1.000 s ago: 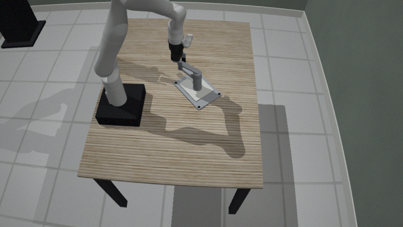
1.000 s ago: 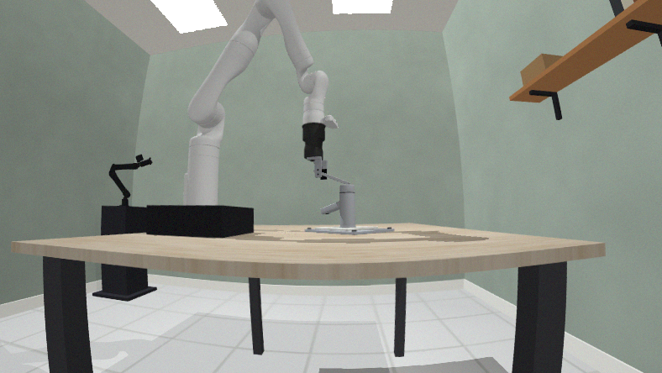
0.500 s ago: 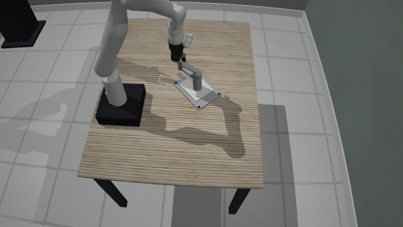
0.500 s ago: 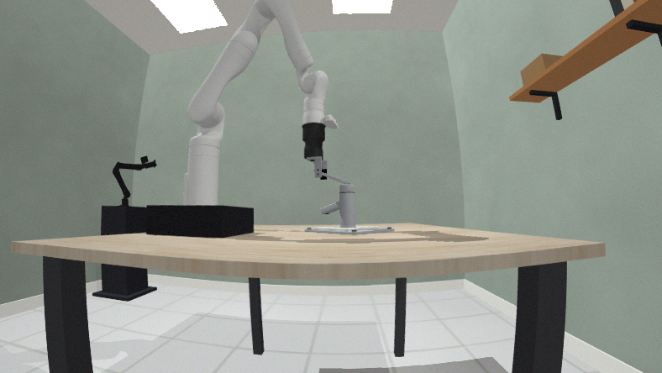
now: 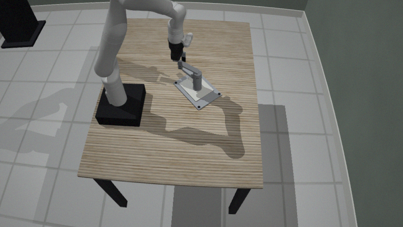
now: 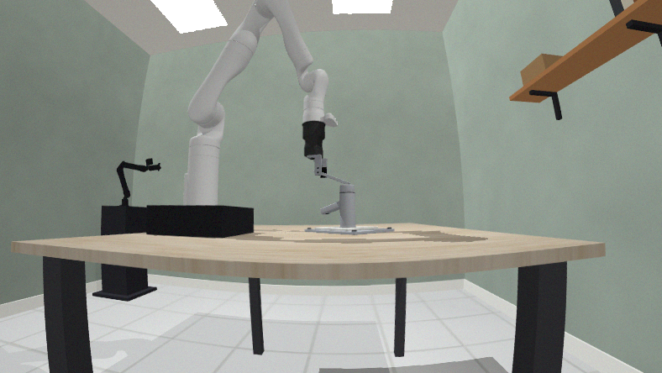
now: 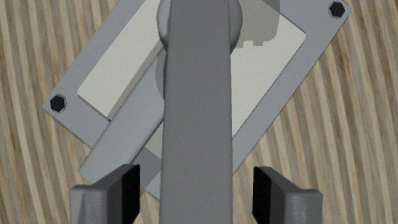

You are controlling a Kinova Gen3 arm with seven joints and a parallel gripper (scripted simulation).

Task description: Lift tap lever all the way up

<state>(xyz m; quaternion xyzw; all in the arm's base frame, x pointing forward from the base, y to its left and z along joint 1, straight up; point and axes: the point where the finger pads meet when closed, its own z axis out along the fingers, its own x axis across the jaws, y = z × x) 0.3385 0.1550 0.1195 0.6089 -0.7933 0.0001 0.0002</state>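
A grey tap [image 5: 197,80] stands upright on a grey base plate [image 5: 197,93] near the middle of the wooden table. Its lever [image 5: 188,68] reaches out from the top of the tap body towards the arm, tilted up a little in the exterior view [image 6: 334,178]. The spout [image 6: 329,208] points out low on the same side. My gripper [image 5: 180,59] hangs straight down over the lever's free end. It is open, with one finger on each side of the lever [image 7: 197,125] and gaps between. Nothing is gripped in the gripper [image 7: 196,192].
The arm's black base block [image 5: 121,105] sits on the table's left side. A black pedestal [image 5: 19,23] stands on the floor beyond the table. A wooden wall shelf [image 6: 588,50] with a box hangs high at the right.
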